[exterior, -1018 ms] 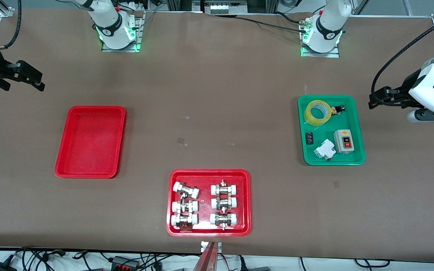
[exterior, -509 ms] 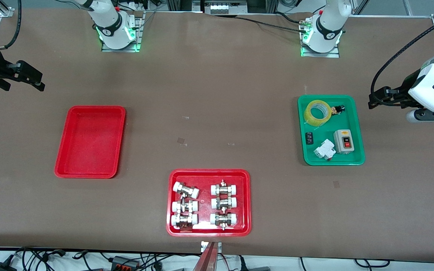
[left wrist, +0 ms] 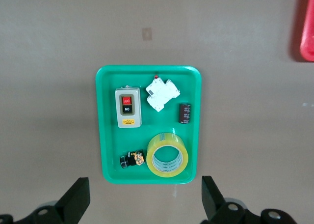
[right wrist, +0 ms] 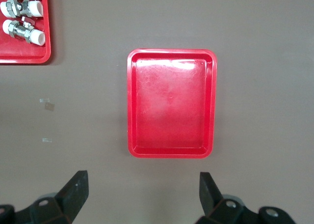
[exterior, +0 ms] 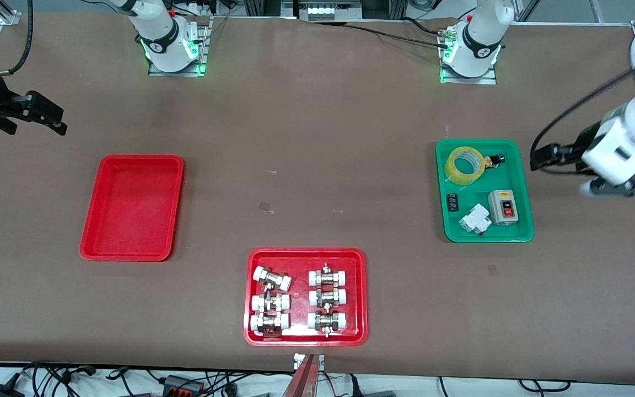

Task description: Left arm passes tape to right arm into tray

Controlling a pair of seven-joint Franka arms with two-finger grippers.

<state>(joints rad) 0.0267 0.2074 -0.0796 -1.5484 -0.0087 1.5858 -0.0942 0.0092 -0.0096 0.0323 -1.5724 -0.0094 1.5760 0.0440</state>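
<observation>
The yellow tape point(exterior: 463, 164) lies flat in a corner of the green tray point(exterior: 483, 187), at the left arm's end of the table. It also shows in the left wrist view point(left wrist: 167, 154). My left gripper point(exterior: 543, 156) hangs open and empty in the air just off the green tray's edge; in its wrist view point(left wrist: 144, 200) the jaws stand wide apart. The plain red tray point(exterior: 133, 207) sits empty at the right arm's end and shows in the right wrist view point(right wrist: 170, 102). My right gripper point(exterior: 47, 117) hangs open and empty, off that tray's edge point(right wrist: 142, 192).
The green tray also holds a grey switch box point(exterior: 503, 207), a white breaker point(exterior: 474, 219), a small black part point(exterior: 452, 202) and a black-and-orange piece point(exterior: 494, 160). A red tray with white-capped metal fittings point(exterior: 298, 263) sits nearest the front camera.
The left arm's hand has moved closer to the green tray. The right gripper has barely moved. The tape and the trays have not moved.
</observation>
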